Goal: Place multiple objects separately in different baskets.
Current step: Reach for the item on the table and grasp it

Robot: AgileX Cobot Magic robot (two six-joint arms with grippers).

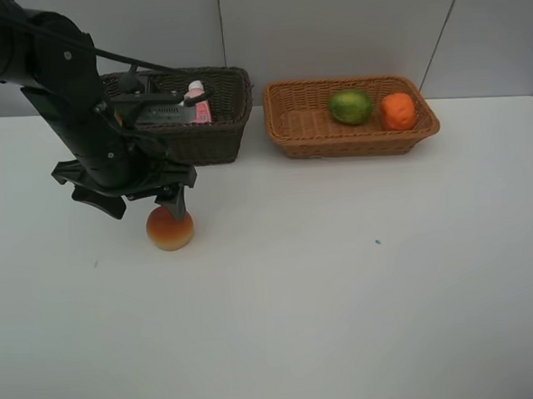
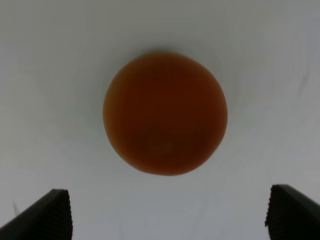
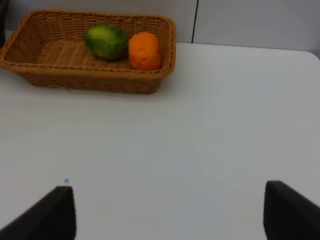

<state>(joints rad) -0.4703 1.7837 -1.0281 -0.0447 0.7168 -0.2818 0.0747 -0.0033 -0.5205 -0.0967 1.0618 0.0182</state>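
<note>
One fruit left out: the peach (image 2: 165, 113) sits on the table (image 2: 45, 75), centred ahead of my left fingertips (image 2: 47, 214) | left gripper (image 1: 144, 200) spread wide to straddle it | lime (image 1: 350, 106) and orange (image 1: 398, 111) already in tan basket (image 1: 285, 135), well away | right fingers (image 3: 50, 212) apart, holding nothing.

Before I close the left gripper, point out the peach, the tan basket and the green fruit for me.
peach (image 2: 165, 113): left wrist view, middle of its top surface.
tan basket (image 1: 354, 143): exterior high view, front wall.
green fruit (image 1: 349, 106): exterior high view, middle of the fruit, inside the tan basket.
</note>
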